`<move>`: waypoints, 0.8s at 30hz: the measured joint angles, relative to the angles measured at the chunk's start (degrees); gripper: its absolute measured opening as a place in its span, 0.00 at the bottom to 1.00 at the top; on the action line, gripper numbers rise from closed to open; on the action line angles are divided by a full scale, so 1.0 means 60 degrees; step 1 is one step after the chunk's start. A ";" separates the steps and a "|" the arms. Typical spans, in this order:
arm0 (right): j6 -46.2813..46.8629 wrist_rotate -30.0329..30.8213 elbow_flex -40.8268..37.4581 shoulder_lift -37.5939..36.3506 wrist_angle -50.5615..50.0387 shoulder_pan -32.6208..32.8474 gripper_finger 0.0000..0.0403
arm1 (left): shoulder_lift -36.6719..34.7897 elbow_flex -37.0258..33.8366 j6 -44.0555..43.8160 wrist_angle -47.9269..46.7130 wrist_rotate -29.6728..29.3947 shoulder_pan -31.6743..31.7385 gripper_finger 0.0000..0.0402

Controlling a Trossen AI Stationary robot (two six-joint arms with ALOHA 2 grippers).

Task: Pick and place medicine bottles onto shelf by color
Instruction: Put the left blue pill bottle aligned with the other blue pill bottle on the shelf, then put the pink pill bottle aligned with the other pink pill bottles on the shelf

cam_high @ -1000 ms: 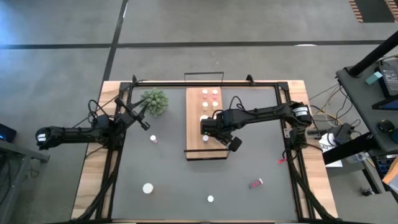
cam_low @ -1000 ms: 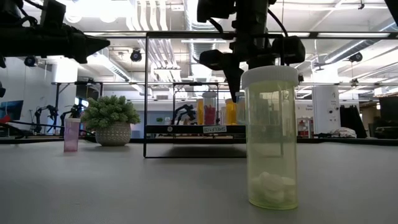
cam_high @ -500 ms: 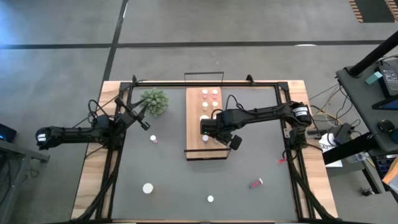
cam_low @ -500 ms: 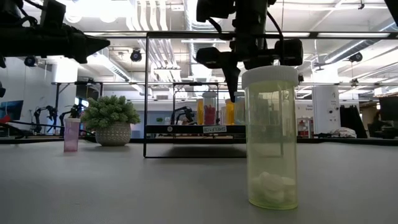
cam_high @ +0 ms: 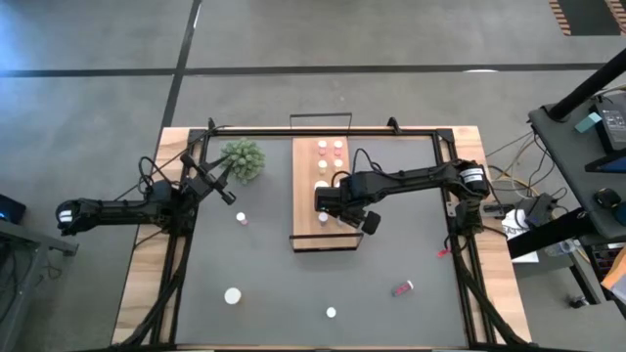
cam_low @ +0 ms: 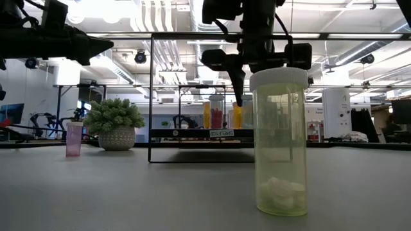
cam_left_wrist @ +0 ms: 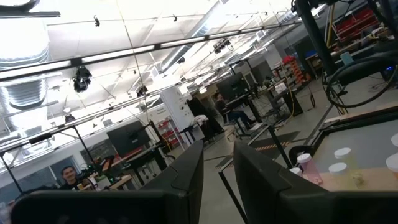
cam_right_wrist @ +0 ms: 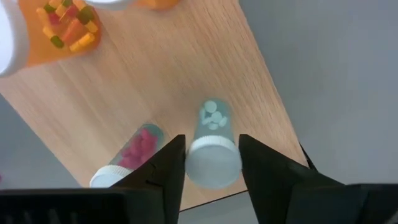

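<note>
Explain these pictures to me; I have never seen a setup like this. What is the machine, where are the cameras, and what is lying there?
Two dark robot arms work at a table. One camera looks straight down, one sits at table height, and one rides on each wrist. From above, the left arm waits near a green plant. Its left gripper is open and empty. The right arm reaches over the shelf, a light wooden board that holds several medicine bottles. Its wrist camera shows the right gripper around a whitish bottle standing on the board, beside a pink-filled bottle. A few more bottles are scattered on the table, among them a red one lying down.
</note>
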 joint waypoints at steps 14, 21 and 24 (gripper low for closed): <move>-0.0450 0.0160 -0.0006 -0.0316 -0.0358 -0.0120 0.50 | 0.0000 0.0000 0.0003 0.0000 0.0000 0.0000 0.18; -0.0832 0.1092 -0.0006 -0.1334 -0.1047 -0.0124 0.50 | -0.0001 -0.0003 0.0000 0.0003 -0.0002 0.0002 0.18; -0.0826 0.1192 -0.0006 -0.1778 -0.1563 -0.0124 0.50 | -0.0002 -0.0002 0.0000 0.0002 -0.0002 0.0003 0.18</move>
